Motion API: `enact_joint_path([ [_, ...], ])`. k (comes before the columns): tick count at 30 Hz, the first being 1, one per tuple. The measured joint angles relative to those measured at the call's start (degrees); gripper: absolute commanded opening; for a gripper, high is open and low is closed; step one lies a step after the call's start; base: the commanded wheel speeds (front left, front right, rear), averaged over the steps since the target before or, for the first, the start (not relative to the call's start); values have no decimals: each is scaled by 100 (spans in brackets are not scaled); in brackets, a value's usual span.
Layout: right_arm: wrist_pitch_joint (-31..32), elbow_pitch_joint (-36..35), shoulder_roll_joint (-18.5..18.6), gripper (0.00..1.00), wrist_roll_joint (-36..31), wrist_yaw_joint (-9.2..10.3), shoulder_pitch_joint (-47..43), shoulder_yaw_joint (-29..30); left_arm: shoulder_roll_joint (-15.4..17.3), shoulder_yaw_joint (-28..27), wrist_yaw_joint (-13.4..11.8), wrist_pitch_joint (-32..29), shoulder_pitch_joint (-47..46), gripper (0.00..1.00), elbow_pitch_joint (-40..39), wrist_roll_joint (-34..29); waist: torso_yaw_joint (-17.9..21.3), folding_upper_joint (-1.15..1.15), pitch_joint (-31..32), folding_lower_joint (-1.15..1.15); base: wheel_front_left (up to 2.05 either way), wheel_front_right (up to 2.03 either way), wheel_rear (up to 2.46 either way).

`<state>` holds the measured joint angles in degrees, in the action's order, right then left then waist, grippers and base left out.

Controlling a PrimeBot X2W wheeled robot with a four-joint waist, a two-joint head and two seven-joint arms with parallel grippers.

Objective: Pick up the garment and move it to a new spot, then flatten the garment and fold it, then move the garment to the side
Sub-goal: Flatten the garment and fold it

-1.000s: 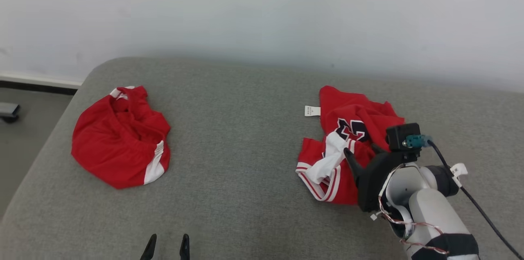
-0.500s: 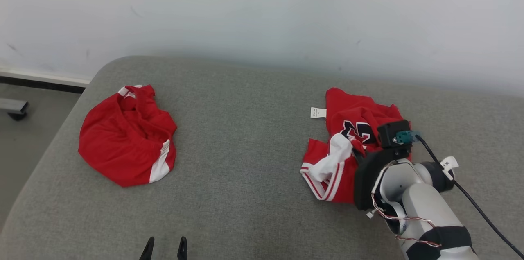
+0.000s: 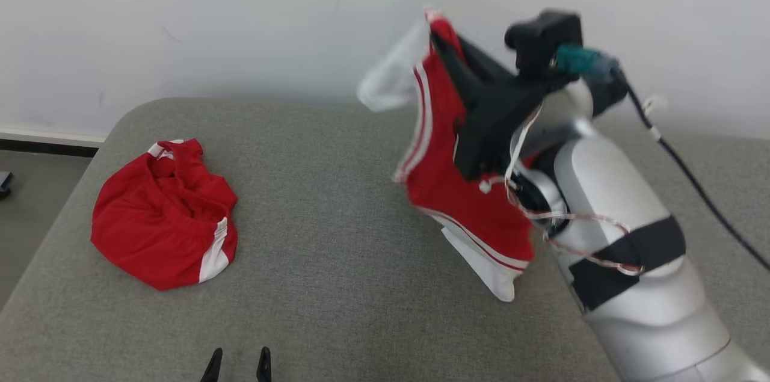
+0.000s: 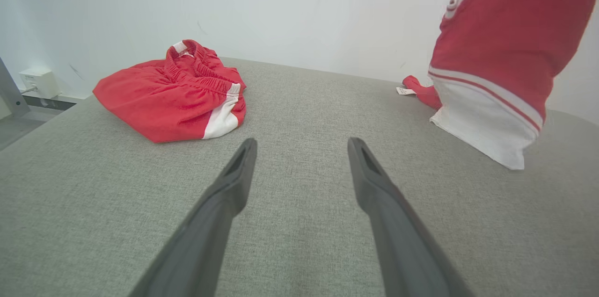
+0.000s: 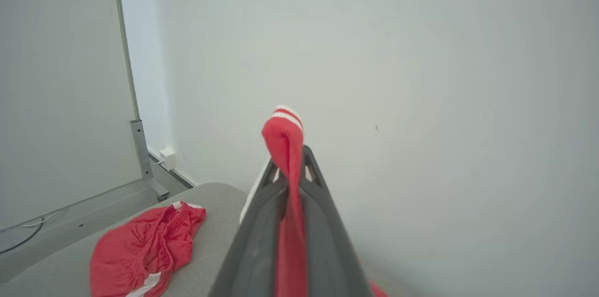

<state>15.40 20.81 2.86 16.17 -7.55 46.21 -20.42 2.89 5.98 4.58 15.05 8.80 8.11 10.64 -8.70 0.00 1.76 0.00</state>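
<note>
With the red, white-trimmed fabric jersey (image 3: 434,192) clamped in the dark two-fingered right gripper (image 3: 438,39) above the right side of the grey upholstered surface (image 3: 331,219), and the left gripper (image 3: 237,363) parted at the near edge, pick-up is judged done and a carry to a new spot is called for.

Earlier spread, right pincer (image 3: 442,45) now clamped on red jersey (image 3: 445,189), jersey pulled up from grey cushion (image 3: 337,189), hanging
</note>
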Motion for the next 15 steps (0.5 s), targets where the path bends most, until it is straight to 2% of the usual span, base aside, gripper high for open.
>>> enact_joint_path([
  [9, -632, -240, -2, 0, 334, 0, 1362, -16, 1, -10, -4, 0, -45, 100, -20, 0, 13, 0, -46, 0, 0, 0, 0],
  [15, -777, 219, -1, 0, 112, 0, 1652, 543, 1, -34, -15, 0, -44, 100, -41, -4, 36, 0, -71, 0, 0, 0, 0],
])
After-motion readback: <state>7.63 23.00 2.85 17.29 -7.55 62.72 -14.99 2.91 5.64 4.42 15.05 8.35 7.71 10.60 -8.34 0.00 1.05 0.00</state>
